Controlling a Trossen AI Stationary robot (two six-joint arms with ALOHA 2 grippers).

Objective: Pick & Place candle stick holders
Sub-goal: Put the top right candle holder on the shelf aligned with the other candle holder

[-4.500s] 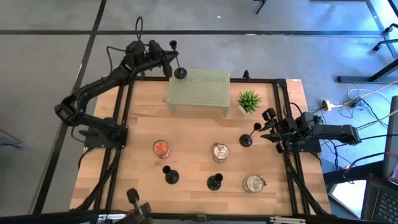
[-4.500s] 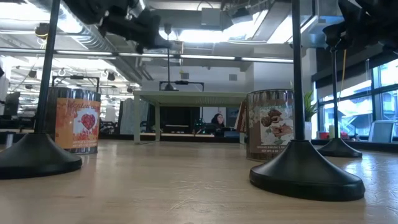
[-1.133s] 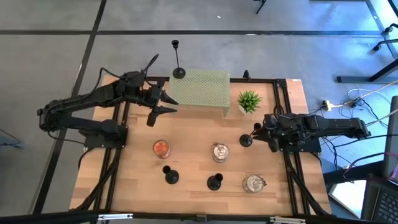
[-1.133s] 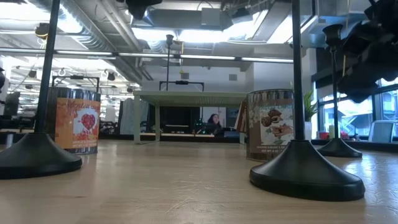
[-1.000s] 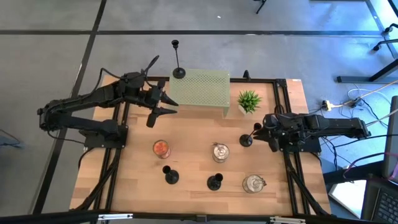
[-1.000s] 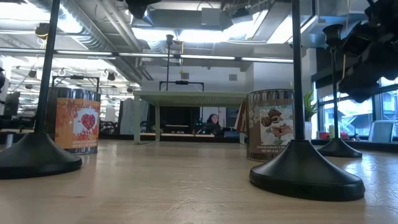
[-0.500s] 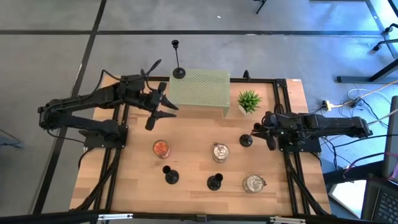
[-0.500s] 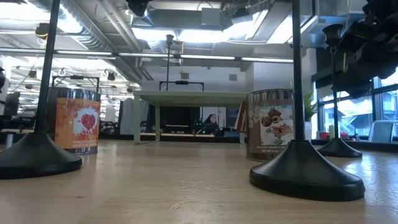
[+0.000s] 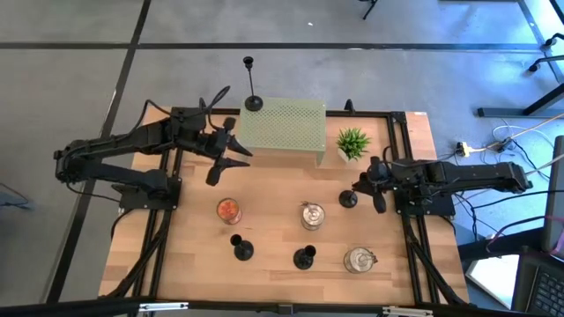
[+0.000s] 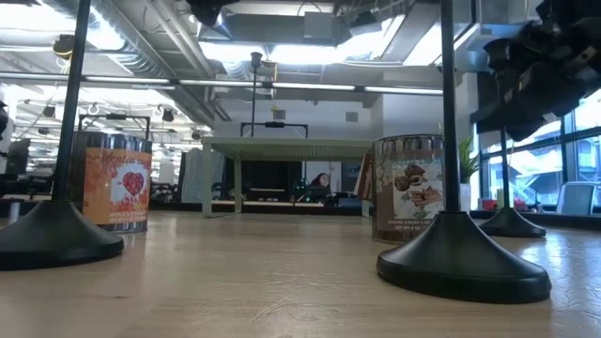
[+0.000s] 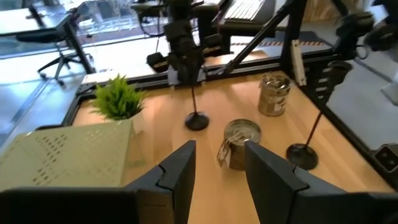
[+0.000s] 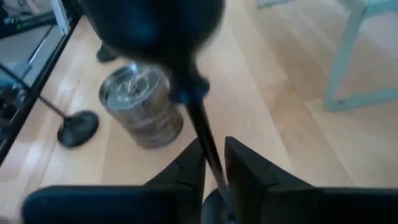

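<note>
Black candle stick holders, thin stems on round bases: one (image 9: 349,200) stands on the table's right part, and my right gripper (image 9: 364,184) is shut on it. Another (image 9: 254,103) stands on its base on the green perforated stand (image 9: 282,128) at the far edge. Two more (image 9: 242,251) (image 9: 304,257) stand on their bases near the front edge. Above the table's left part, next to the stand, my left gripper (image 9: 231,157) hangs open with nothing between its fingers (image 11: 180,174). My right gripper pinches the holder's thin stem (image 12: 211,158) between its two fingers, on the upper part below the top cup (image 12: 155,25). The fingers come from the table's right side, slanting a little down, and lie across the stem. The holder stands upright, its base (image 10: 512,223) on the table.
Three short jars (image 9: 228,210) (image 9: 311,215) (image 9: 359,259) stand among the holders in the middle and front right. A small green plant (image 9: 352,142) sits right of the stand. Black frame rails run along the table's left and right sides.
My right gripper has edged toward the table's left onto the holder's stem; in the low view it now covers the stem's top. The holder's base has stayed in place on the table.
</note>
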